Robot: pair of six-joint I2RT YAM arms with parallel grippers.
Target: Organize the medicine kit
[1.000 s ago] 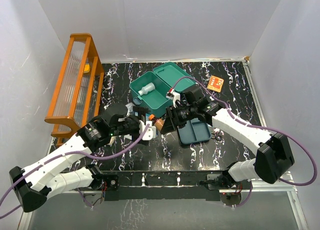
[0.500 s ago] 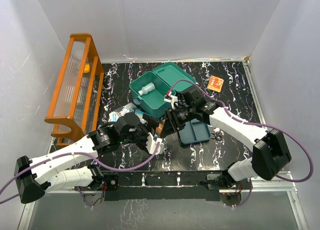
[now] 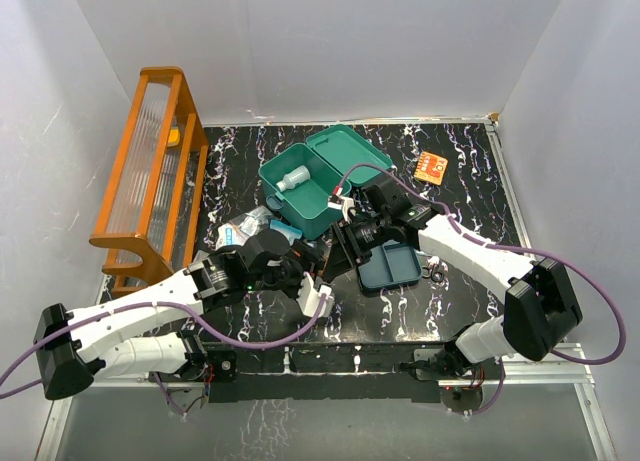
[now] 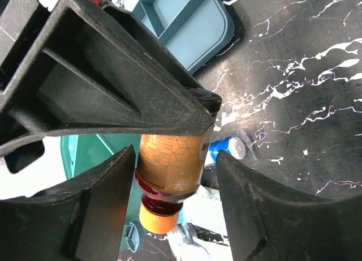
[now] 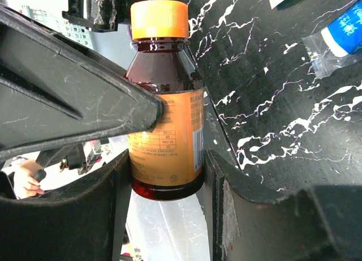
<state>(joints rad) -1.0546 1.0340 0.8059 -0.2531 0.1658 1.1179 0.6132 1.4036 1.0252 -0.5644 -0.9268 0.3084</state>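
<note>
it looked like a handover: the right gripper (image 5: 167, 150) pinched the amber bottle (image 5: 163, 63), and the left gripper (image 4: 169, 159) sat half-closed around it, grip unclear. next the left likely needed a firm hold before the bottle went to the open medicine kit (image 3: 322, 203) just behind.

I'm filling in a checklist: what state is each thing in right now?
medicine kit: lid open
tray insert: out of the kit, flat on the table
white bottle: on its side inside the kit
syrup bottle: capped, clamped in the right gripper
left gripper: jaws around the syrup bottle, grip unclear
</note>
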